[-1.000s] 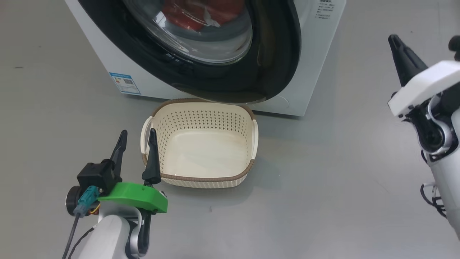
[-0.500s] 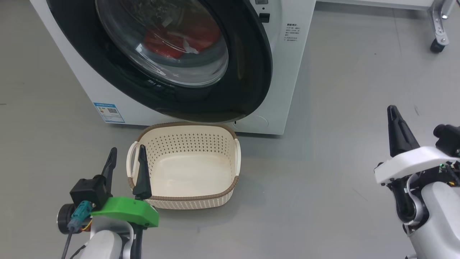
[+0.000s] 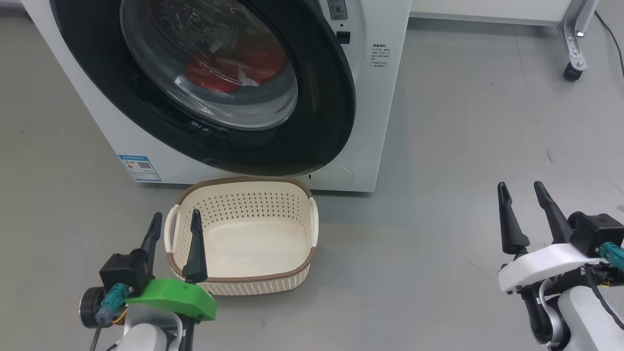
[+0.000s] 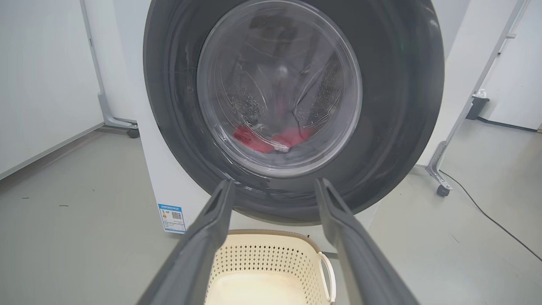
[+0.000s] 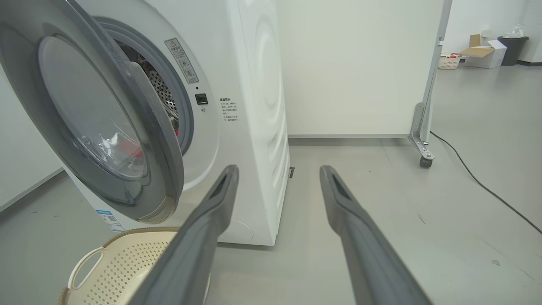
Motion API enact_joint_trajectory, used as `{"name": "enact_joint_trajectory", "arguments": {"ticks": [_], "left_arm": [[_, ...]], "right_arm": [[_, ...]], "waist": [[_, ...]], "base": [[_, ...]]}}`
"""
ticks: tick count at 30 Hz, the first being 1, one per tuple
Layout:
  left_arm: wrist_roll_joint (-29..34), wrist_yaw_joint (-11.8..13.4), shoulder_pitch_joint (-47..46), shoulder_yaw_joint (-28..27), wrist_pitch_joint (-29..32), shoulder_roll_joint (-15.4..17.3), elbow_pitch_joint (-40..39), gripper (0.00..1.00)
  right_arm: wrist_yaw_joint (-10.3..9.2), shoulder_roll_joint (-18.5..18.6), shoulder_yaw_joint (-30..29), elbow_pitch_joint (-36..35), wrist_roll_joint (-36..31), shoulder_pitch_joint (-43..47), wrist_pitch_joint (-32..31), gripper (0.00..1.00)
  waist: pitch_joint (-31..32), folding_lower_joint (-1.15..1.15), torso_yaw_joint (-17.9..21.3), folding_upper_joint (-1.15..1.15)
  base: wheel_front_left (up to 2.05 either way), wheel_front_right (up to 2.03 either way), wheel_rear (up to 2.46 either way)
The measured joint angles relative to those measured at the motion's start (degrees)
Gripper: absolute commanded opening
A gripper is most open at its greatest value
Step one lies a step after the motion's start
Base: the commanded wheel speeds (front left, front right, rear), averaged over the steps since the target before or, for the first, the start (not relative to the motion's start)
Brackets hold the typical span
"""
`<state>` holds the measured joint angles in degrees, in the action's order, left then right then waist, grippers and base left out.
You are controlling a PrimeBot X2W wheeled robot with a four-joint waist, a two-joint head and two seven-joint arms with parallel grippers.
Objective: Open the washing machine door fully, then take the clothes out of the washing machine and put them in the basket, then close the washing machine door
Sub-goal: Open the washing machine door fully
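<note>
Two long-fingered grippers hung empty in front of a white front-loading washing machine [image 3: 385,122] on a grey floor [image 3: 438,219]. The washing machine door [image 3: 321,97], glossy black around a bulging glass bowl, stood only partly open. The right wrist view showed it swung a little way off the front panel, the gap at its free edge exposing the grey gasket [image 5: 188,123] and the perforated drum [image 5: 161,87]. Red clothes [image 3: 229,68] with a flash of white lay inside the drum, seen through the glass.

The empty cream basket [image 3: 253,209], brown at the rim, sat on the floor just in front of the machine, beneath the door's lower edge. The left gripper [image 3: 176,214] was at the basket's left end, fingers spread wide and holding nothing. One finger crossed the rim near the handle in the head view, though whether it touched could not be told.

The right gripper [image 3: 519,187] was over bare floor well to the right of the basket and machine, its fingers likewise parted with nothing between them. A blue label sticker [image 3: 139,167] marked the machine's lower left corner. A castor-footed metal frame [image 3: 574,44] stood off to the right.
</note>
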<state>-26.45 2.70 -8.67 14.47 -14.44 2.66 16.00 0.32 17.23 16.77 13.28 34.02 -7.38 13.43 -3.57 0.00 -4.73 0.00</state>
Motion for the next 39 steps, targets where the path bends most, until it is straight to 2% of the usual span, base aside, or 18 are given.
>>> {"name": "enact_joint_trajectory", "arguments": {"ticks": [18, 39], "left_arm": [[0.8, -0.8, 1.1, -0.1, 0.0, 0.0, 0.1, 1.00], [1.3, -1.1, 1.7, -0.8, 0.0, -0.1, 0.3, 1.00]], "right_arm": [[-2.50, -0.6, -0.8, -4.4, -2.5, 2.5, 0.5, 1.00], [-2.99, -1.4, -0.9, -6.8, -3.5, 4.7, 0.6, 1.00]], "waist": [[0.4, 0.00, 0.3, 0.00], [0.7, 0.00, 0.3, 0.00]], "base": [[0.00, 0.00, 0.00], [0.00, 0.00, 0.00]]}}
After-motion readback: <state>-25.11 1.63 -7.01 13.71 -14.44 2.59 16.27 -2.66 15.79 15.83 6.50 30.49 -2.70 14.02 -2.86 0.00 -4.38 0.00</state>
